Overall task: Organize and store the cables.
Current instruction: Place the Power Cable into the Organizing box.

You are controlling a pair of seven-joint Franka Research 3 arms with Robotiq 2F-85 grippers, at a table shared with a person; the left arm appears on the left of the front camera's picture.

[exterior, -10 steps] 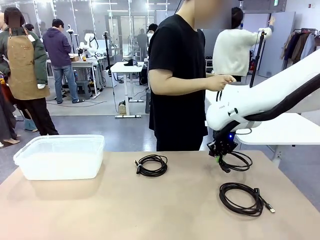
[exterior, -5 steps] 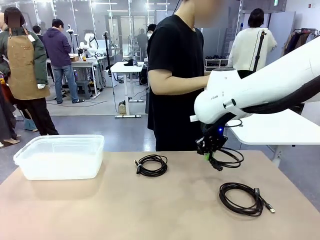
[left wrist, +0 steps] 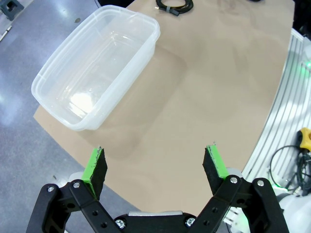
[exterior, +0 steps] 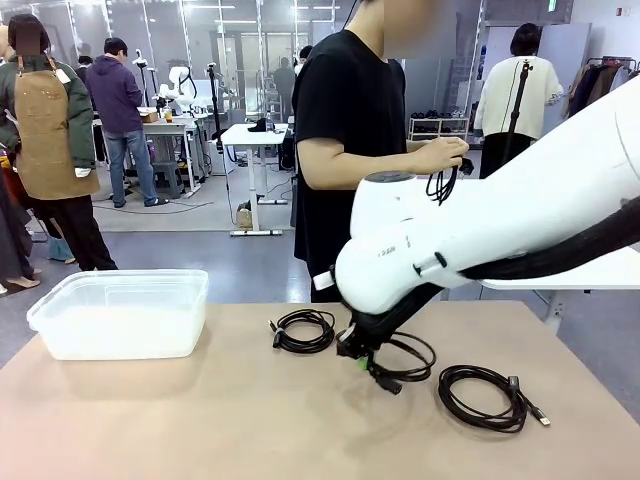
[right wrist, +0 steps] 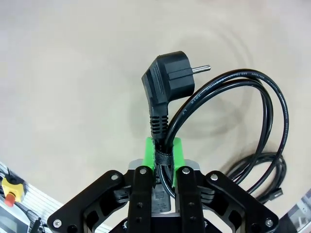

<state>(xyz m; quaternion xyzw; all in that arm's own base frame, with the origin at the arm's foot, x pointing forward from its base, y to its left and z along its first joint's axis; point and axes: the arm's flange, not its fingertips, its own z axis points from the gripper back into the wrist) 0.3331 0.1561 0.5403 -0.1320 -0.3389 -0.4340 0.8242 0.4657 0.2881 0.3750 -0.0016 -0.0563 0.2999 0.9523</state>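
My right gripper (exterior: 358,358) is shut on a coiled black cable (exterior: 405,360), held just above the table's middle. In the right wrist view the same gripper (right wrist: 164,151) pinches that cable (right wrist: 252,121) at its tie, its plug hanging ahead over the tabletop. A second coil (exterior: 303,331) lies at the table's far middle and also appears in the left wrist view as a coil (left wrist: 174,5) at the top edge. A third coil (exterior: 485,396) lies at the right. The person's hand holds another thin black cord (exterior: 445,182). My left gripper (left wrist: 154,165) is open, high over the table's near left edge.
A clear plastic bin (exterior: 122,311) stands at the table's far left; in the left wrist view the bin (left wrist: 43,82) looks bare inside. The person in black stands at the far edge. A white table stands behind at the right.
My right arm has carried the held cable leftward from the far right toward the table's middle and slightly nearer. The person still has a hand up, holding a cord.
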